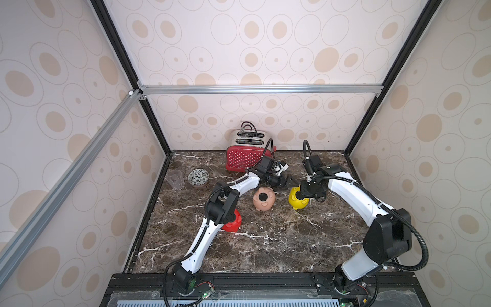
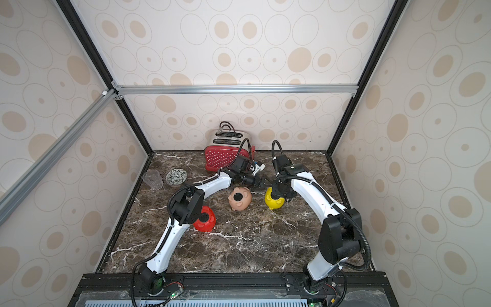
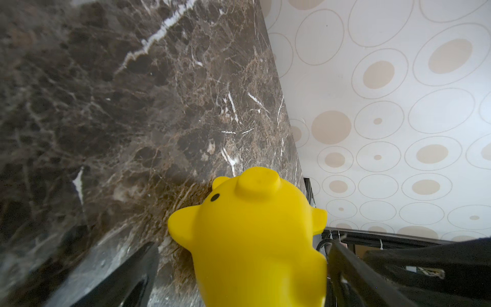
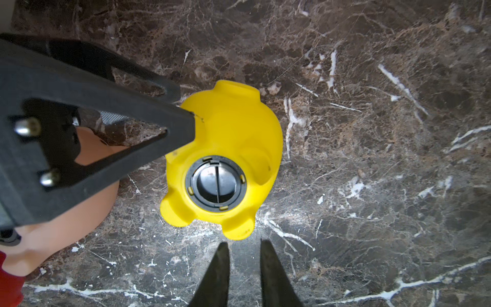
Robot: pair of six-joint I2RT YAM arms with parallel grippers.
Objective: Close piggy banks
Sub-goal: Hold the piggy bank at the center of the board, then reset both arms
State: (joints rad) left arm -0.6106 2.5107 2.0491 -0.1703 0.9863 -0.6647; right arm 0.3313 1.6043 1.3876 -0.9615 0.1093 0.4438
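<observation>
1. Three piggy banks are laid belly-up on the marble tabletop [image 1: 265, 244], presumably so that each belly hole can be reached from above. Nearest the robot's base, the red piggy bank [image 2: 206, 223] is partly hidden behind the left arm's elbow [image 1: 221, 206], and a dark plug is seen in its belly.
2. Further in, near the middle, the peach-pink piggy bank [image 1: 261, 205] is found on its back, its hole filled by a black stopper.
3. Just beside it, on the right arm's side, the yellow piggy bank [image 4: 231, 127] is placed. A black plug [image 4: 215, 182] is seated in its hole; whether it is twisted home cannot be told.
4. The left gripper [image 3: 241, 247] is spread wide and set astride the yellow bank, one finger touching its flank and one just clear. A brace against rolling is judged, not a clamp.
5. The right gripper [image 4: 244, 244] is held above the plug, pointing down. Its fingers are parted by a narrow slit and nothing is pinched, so this bank is judged closed or nearly so.
6. Farthest back, the red polka-dot toaster [image 1: 245, 159], patterned bowl [image 1: 198, 177] and clear plastic cup [image 1: 176, 179] are kept well apart from the work.
</observation>
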